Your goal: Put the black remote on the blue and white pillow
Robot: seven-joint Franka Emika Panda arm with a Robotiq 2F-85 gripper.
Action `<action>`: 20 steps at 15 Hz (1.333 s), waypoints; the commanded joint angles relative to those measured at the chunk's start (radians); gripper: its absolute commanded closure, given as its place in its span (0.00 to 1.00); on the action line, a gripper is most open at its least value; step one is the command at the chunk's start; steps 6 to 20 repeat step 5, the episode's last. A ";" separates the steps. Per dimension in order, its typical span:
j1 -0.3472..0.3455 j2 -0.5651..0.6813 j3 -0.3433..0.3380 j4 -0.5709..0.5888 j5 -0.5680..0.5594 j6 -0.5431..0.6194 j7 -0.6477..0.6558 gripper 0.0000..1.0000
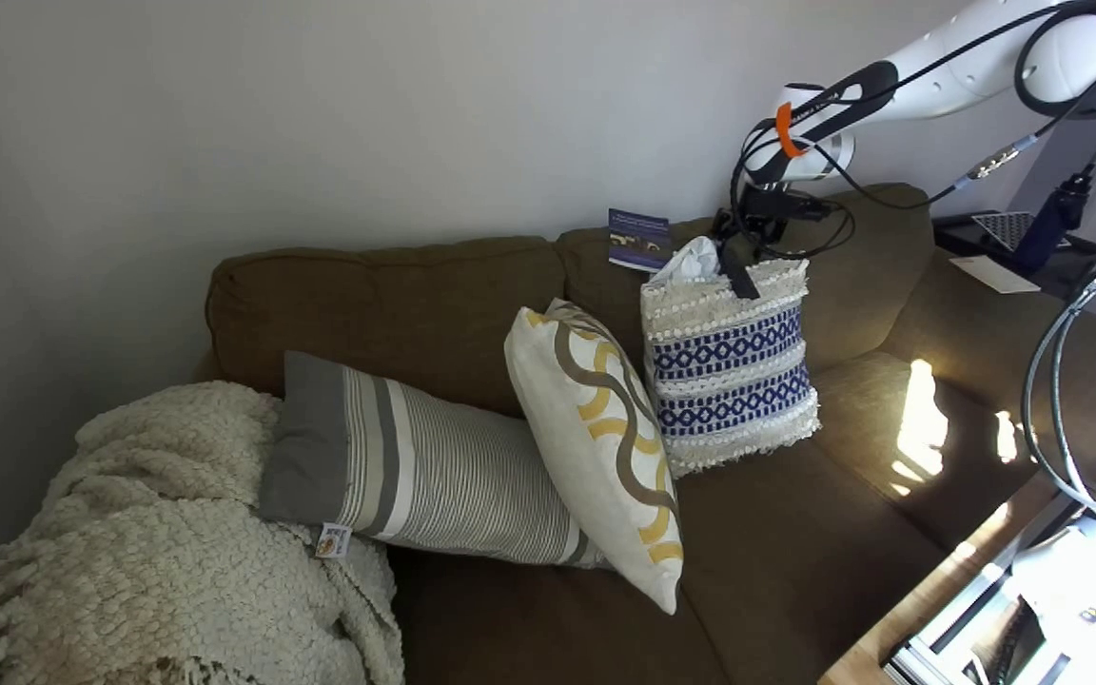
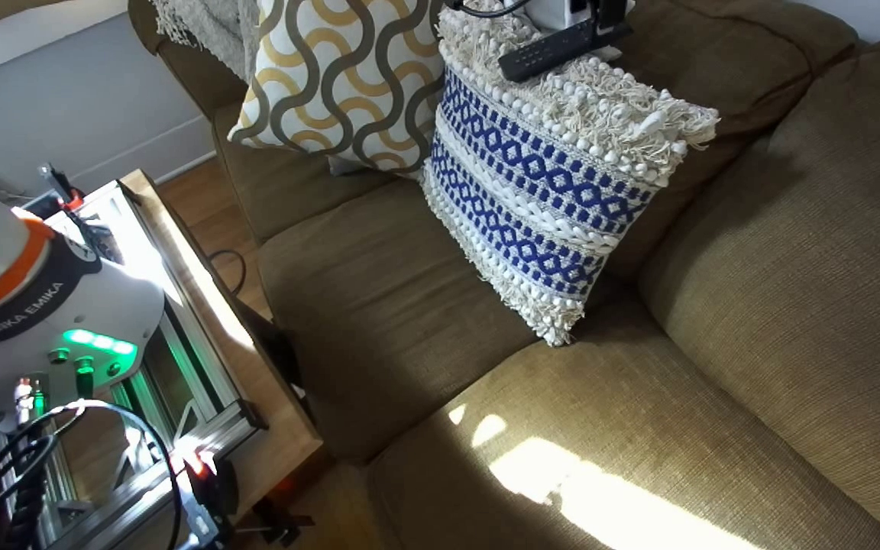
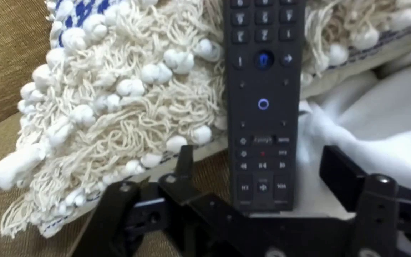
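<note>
The black remote [image 3: 264, 107] lies across the cream fringed top of the blue and white pillow [image 3: 120, 89]. Its lower end reaches past the pillow's edge toward my gripper. In both exterior views the remote [image 1: 741, 276] [image 2: 547, 52] rests at the pillow's top edge, and the pillow [image 1: 729, 381] [image 2: 532, 191] leans against the sofa back. My gripper [image 3: 259, 157] is open, with one finger on each side of the remote's lower end and a gap on both sides. In the exterior views my gripper [image 1: 738, 245] [image 2: 609, 21] is right at the remote's end, partly hidden.
White cloth [image 3: 387, 117] lies behind the pillow top. A dark bluish booklet [image 1: 640, 240] stands on the sofa back. The swirl pillow [image 1: 596, 438] and striped pillow [image 1: 462, 476] are beside it, then a cream blanket [image 1: 177, 542]. The robot base stands on a wooden table [image 2: 287, 435].
</note>
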 commanded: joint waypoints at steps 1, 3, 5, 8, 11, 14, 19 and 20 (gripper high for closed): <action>0.065 -0.163 -0.048 -0.179 -0.056 0.096 0.120 0.00; 0.101 -0.249 -0.072 -0.271 -0.114 0.163 0.148 0.00; 0.066 -0.172 -0.038 -0.164 -0.086 0.144 0.116 0.00; 0.066 -0.172 -0.038 -0.164 -0.086 0.144 0.116 0.00; 0.066 -0.172 -0.038 -0.164 -0.086 0.144 0.116 0.00; 0.066 -0.172 -0.038 -0.164 -0.086 0.144 0.116 0.00; 0.066 -0.172 -0.038 -0.164 -0.086 0.144 0.116 0.00; 0.066 -0.172 -0.038 -0.164 -0.086 0.144 0.116 0.00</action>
